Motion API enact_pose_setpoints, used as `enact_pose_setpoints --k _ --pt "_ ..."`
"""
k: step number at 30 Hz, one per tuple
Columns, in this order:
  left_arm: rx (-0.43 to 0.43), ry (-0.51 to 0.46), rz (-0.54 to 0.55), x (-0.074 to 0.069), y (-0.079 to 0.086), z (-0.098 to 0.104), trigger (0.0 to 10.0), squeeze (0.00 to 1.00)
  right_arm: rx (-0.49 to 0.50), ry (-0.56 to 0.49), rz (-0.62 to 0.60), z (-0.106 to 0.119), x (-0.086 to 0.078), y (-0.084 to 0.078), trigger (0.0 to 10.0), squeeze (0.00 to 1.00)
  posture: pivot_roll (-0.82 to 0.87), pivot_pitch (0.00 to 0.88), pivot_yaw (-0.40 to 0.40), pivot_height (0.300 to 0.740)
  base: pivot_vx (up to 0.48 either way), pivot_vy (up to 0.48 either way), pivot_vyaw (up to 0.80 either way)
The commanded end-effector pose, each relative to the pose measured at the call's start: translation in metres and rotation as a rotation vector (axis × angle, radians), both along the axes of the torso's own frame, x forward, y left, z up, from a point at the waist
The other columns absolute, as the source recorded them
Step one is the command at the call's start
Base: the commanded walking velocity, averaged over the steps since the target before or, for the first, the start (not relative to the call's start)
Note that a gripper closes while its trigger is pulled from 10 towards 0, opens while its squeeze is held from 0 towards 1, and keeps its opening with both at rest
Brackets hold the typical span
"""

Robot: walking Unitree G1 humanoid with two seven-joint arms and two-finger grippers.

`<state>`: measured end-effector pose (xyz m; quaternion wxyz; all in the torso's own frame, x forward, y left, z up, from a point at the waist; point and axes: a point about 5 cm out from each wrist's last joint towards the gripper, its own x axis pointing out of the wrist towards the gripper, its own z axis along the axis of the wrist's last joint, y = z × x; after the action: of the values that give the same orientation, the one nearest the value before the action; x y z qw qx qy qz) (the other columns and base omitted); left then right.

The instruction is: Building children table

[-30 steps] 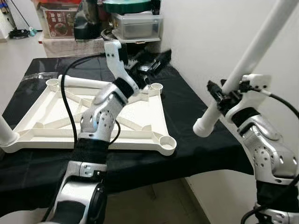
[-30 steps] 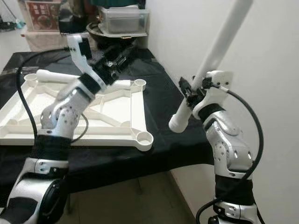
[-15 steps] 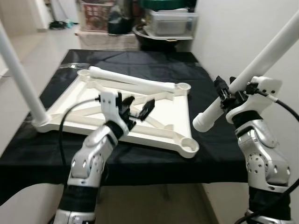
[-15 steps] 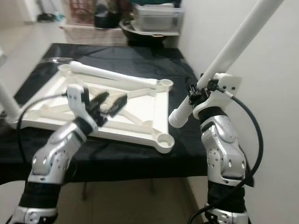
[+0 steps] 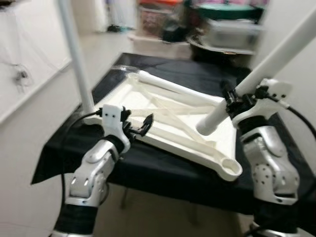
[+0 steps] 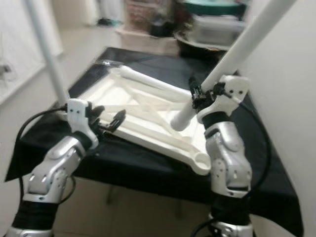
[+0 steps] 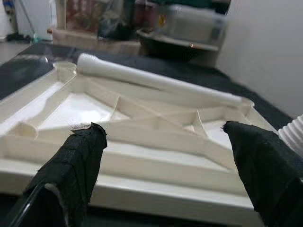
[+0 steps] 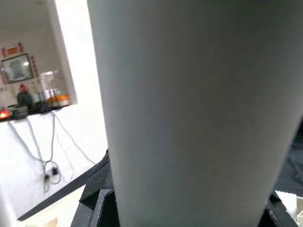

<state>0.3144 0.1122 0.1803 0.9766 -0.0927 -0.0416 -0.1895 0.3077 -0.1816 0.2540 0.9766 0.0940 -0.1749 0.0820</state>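
Note:
The white children's table top (image 5: 163,118) lies upside down on a black-covered table (image 5: 74,148). One white leg (image 5: 75,54) stands upright in its left corner socket. Another leg (image 5: 173,86) lies loose across the far side of the frame. My right gripper (image 5: 234,98) is shut on a third white leg (image 5: 269,61), held tilted with its lower end above the frame's right part. The near right corner socket (image 5: 230,170) is open. My left gripper (image 5: 144,124) is open, hovering over the frame's near edge, with its black fingers (image 7: 75,165) apart and nothing between them.
Storage boxes and a dark basin (image 5: 232,34) stand behind the table. A white wall runs along the right side. Light floor (image 5: 29,98) lies to the left of the table. The black cloth's front edge (image 5: 163,177) is close to me.
The camera has swung, so the table appears turned. My left gripper has come down toward the near edge. The held leg's lower end now hangs over the frame.

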Motion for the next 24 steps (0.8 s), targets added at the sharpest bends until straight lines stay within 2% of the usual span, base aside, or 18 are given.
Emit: enact_pose_setpoints --k 1,7,9,17,22,24 --pt "0.019 0.019 0.006 0.001 -0.004 -0.005 10.0 0.0 0.008 0.004 0.0 0.0 -0.001 -0.004 10.0 0.0 0.12 0.0 -0.092 0.74 0.0 -0.48 0.0" --pt "0.038 0.033 0.028 0.001 -0.001 -0.008 10.0 0.0 0.003 0.008 0.0 0.0 0.0 -0.005 10.0 0.0 0.12 0.0 -0.094 0.74 0.0 -0.44 0.0" --pt "0.031 0.048 0.064 0.003 0.002 -0.009 10.0 0.0 0.001 0.007 -0.002 0.001 0.001 -0.006 10.0 0.0 0.12 0.0 -0.095 0.74 0.0 0.0 0.0" --pt "0.028 0.052 0.09 0.004 0.004 -0.009 10.0 0.0 -0.022 0.021 0.034 0.001 0.003 -0.007 10.0 0.0 0.12 0.0 -0.098 0.74 0.0 0.0 0.0" --pt "0.06 0.046 0.053 -0.004 -0.005 -0.013 10.0 0.0 -0.034 0.055 0.131 -0.001 0.004 -0.008 10.0 0.0 0.12 0.0 -0.099 0.74 0.0 0.0 0.0" --pt "0.034 0.059 -0.017 -0.015 -0.015 -0.016 10.0 0.0 -0.019 0.055 0.24 0.001 0.002 -0.008 10.0 0.0 0.12 0.0 -0.099 0.74 0.0 0.0 0.0"
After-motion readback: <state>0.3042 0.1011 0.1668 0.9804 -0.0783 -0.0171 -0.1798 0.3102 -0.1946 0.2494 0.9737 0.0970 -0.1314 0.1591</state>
